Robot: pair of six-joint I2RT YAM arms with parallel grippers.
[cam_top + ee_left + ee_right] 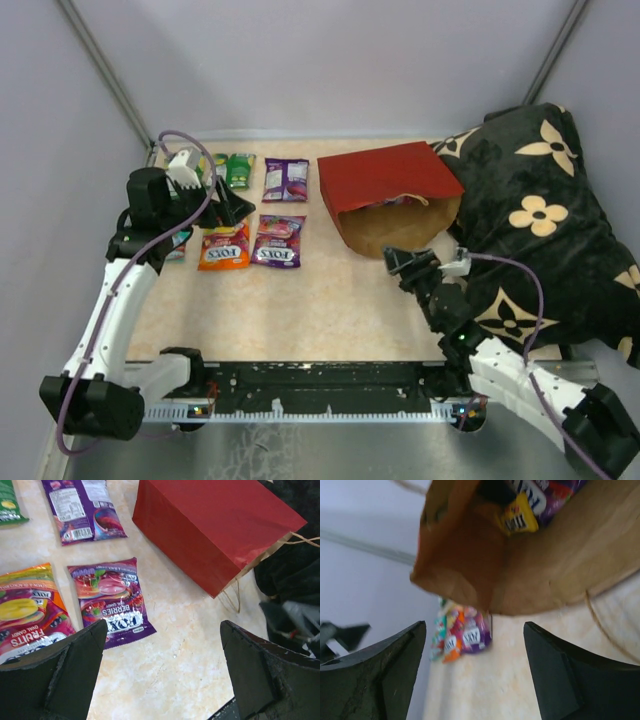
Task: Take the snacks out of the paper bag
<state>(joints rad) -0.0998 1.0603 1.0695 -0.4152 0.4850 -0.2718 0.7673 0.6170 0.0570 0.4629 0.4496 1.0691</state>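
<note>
At the mouth of the paper bag [385, 180], the right gripper [402, 262] holds its jaws wide and empty; blurred snacks [520, 517], seemingly yellow and purple, lie inside. Best entered low and straight, sparing the paper. Left of the bag, the left gripper [232, 208] gapes empty

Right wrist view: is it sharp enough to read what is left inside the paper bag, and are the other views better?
Right wrist: soft and smeared all over; inside the paper bag a yellow packet shows, its print unreadable. Left wrist: crisp, the purple berries packet legible, slight sheen on it. Top external: even light, soft shadows.
</note>
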